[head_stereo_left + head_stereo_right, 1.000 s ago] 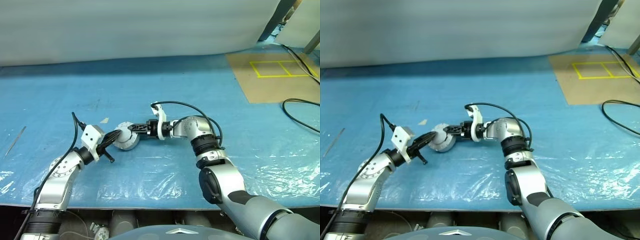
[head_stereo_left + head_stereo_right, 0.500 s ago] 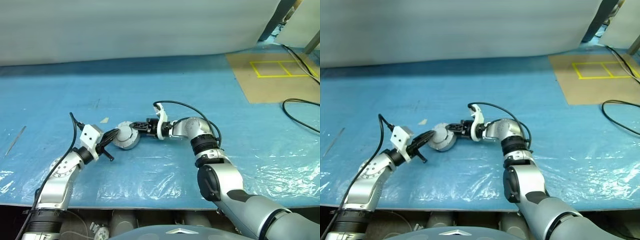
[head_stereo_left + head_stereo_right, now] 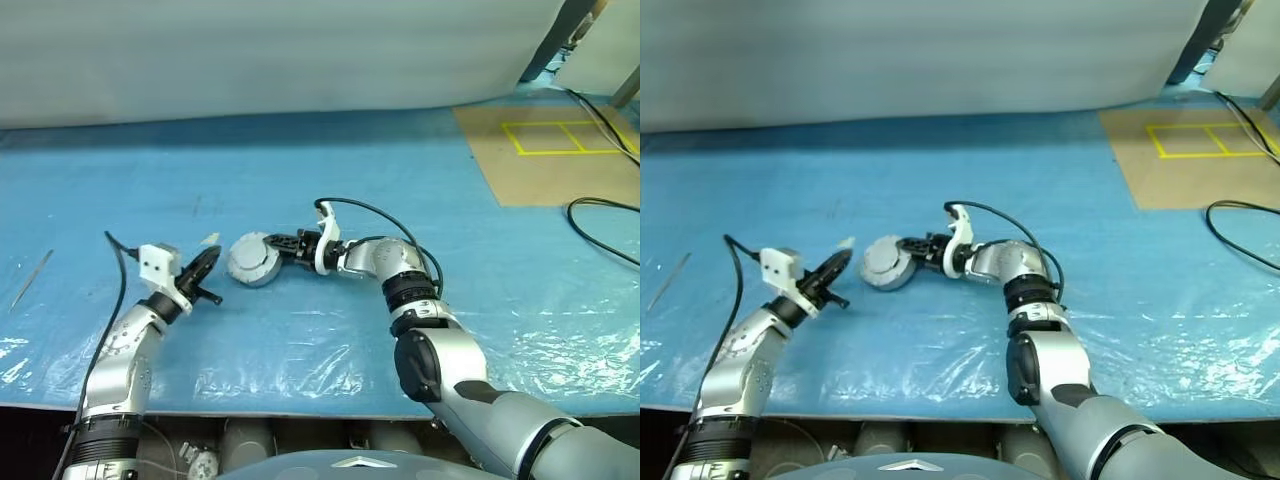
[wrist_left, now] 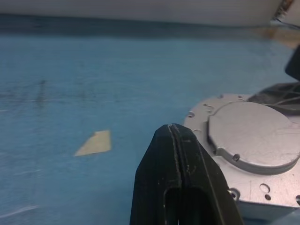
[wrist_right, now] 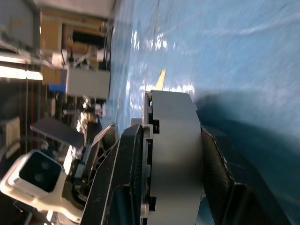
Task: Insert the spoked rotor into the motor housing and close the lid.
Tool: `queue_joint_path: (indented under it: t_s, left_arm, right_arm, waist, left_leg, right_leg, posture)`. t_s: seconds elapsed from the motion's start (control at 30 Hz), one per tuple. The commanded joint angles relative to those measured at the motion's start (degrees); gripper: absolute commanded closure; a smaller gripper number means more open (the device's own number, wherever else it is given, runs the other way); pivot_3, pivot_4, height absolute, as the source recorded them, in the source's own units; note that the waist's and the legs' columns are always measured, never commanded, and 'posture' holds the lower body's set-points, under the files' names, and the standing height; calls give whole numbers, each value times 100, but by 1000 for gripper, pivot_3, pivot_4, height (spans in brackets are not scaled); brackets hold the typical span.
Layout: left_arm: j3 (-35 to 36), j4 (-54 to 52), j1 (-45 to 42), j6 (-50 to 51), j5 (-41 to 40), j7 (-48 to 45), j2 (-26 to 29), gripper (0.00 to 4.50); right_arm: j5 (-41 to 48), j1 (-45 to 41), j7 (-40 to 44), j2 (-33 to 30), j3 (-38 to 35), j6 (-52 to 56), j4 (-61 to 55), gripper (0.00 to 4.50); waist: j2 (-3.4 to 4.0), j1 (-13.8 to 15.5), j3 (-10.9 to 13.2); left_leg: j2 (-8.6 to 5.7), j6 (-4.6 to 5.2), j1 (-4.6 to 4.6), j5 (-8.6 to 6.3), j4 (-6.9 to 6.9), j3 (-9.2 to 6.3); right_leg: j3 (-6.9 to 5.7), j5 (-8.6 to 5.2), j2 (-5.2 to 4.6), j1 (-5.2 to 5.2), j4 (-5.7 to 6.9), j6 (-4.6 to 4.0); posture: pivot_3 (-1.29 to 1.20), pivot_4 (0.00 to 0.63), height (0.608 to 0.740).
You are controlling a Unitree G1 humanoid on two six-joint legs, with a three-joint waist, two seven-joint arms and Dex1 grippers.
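While the right gripper (image 3: 283, 244) is reaching in from the centre right with its jaws clamped across the thickness of a round grey motor assembly (image 3: 252, 262), the assembly is being held in the air above the blue plastic-covered surface (image 3: 330, 180) near the middle of the scene. It is looking like a thick metal puck: the motor housing (image 5: 176, 154) is forming the broad plain cylindrical body, and the lid (image 4: 253, 136) is sitting on one face as a smaller raised round plate with a few small holes around it. In the right wrist view a narrow seam is running between the body and the plate stacked against it, and one black finger is pressing on each flat face. No copper windings are showing, and nothing of the spoked rotor is to be seen loose on the surface, so the rotor is probably already inside and the lid already placed; this is a judgement, since the inside is hidden. What is likely remaining is seating the lid fully, which the seam neither confirms nor rules out, and then releasing the assembly. The left gripper (image 3: 205, 268) is hovering just beside the assembly on its left, not touching it, with its jaws pressed together and holding nothing. A small pale scrap (image 4: 94, 143) is lying on the surface near the assembly, and a thin pale stick (image 3: 31, 280) is lying far off at the left edge.
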Motion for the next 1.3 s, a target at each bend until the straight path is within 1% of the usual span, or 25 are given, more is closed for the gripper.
queue_joint_path:
  t_s: [0.03,0.13,0.2,0.27,0.3,0.4,0.43,0.57,0.6,0.67,0.73,0.77,0.97,1.07,1.3]
  left_arm:
    - [532,-94,-80,226,-709,186,-173,4500]
    - [665,-202,-64,466,-1128,152,-333,4500]
    - [614,-352,0,804,-1485,69,-441,4500]
    - [465,-540,92,1119,-1730,49,-567,4131]
    - [390,-615,125,1217,-1781,47,-617,3873]
    - [277,-764,138,1374,-1919,120,-832,2912]
    - [291,-789,122,1393,-1979,172,-913,2501]
    - [333,-875,23,1535,-2293,355,-1205,1067]
    - [336,-893,3,1570,-2384,376,-1264,786]
    - [402,-892,-113,1590,-2614,568,-1465,24]
    - [492,-859,-229,1626,-2803,792,-1609,24]
    - [505,-850,-284,1803,-3018,870,-1643,24]
    - [441,-847,-444,2407,-3545,1140,-1671,24]
    - [449,-816,-512,2483,-3613,1209,-1667,24]
    - [488,-709,-797,2442,-3792,1341,-1855,24]
  right_arm:
    - [599,-449,-147,175,-516,-210,-79,3160]
    - [793,-537,-229,226,-723,-251,-92,3160]
    - [945,-589,-265,267,-865,-341,-84,3160]
    - [1108,-643,-293,293,-991,-430,-57,3160]
    - [1193,-667,-323,303,-1053,-462,-37,3160]
    - [1421,-742,-387,324,-1205,-533,-5,3160]
    - [1445,-747,-385,319,-1202,-547,-8,3160]
    - [1517,-736,-372,328,-1156,-557,-49,3160]
    - [1536,-729,-366,339,-1129,-545,-70,3160]
    - [1553,-700,-334,375,-1052,-494,-121,3160]
    - [1565,-682,-319,390,-1018,-458,-148,3160]
    - [1566,-660,-298,398,-981,-416,-177,3160]
    - [1588,-547,-238,443,-792,-220,-373,3160]
    - [1600,-523,-222,456,-722,-165,-440,3160]
    - [1553,-372,-67,483,-363,50,-645,3160]
  waist:
    - [-19,3,13]
    - [-36,5,23]
    - [-41,15,26]
    - [-47,20,30]
    - [-53,20,34]
    - [-65,16,43]
    - [-66,15,48]
    - [-70,7,58]
    - [-70,8,59]
    - [-70,12,61]
    - [-72,15,63]
    - [-73,15,64]
    - [-79,12,71]
    - [-81,17,72]
    - [-84,17,76]
  left_leg:
    - [0,0,-10,0,3,-4]
    - [0,-1,-27,0,3,-4]
    - [4,-1,-30,0,-2,-4]
    - [5,1,-35,2,-3,-6]
    - [4,3,-39,3,-3,-6]
    - [4,0,-41,1,-2,-7]
    - [4,-4,-41,-1,-2,-6]
    - [6,-5,-38,-2,-3,-7]
    - [6,-5,-38,-2,-2,-7]
    - [5,-5,-38,-2,0,-8]
    - [3,-5,-39,-2,6,-8]
    - [3,-5,-39,-2,8,-9]
    - [3,-4,-40,-1,10,-11]
    - [3,-4,-40,-1,15,-14]
    - [3,-5,-40,-2,30,-20]
  right_leg:
    - [-2,11,1,-5,-1,18]
    - [-5,15,2,-19,-3,24]
    - [-12,16,5,-19,-2,25]
    - [-14,16,6,-20,-4,25]
    - [-14,16,6,-21,-7,25]
    - [-14,16,6,-23,-9,25]
    - [-14,17,6,-23,-8,25]
    - [-14,17,6,-23,6,25]
    - [-14,17,6,-22,9,25]
    - [-14,17,6,-22,14,25]
    - [-13,17,4,-22,16,25]
    - [-13,17,4,-22,17,25]
    - [-13,17,6,-22,23,25]
    - [-14,17,6,-22,24,25]
    - [-13,17,5,-21,39,26]
  posture:
    - [0,150,740]
    - [0,150,740]
    - [0,150,740]
    - [0,150,740]
    - [0,150,740]
    - [0,150,740]
    - [0,150,740]
    - [0,150,740]
    - [0,150,740]
    - [0,150,740]
    - [0,150,740]
    - [0,150,740]
    - [0,150,740]
    - [0,150,740]
    - [0,150,740]
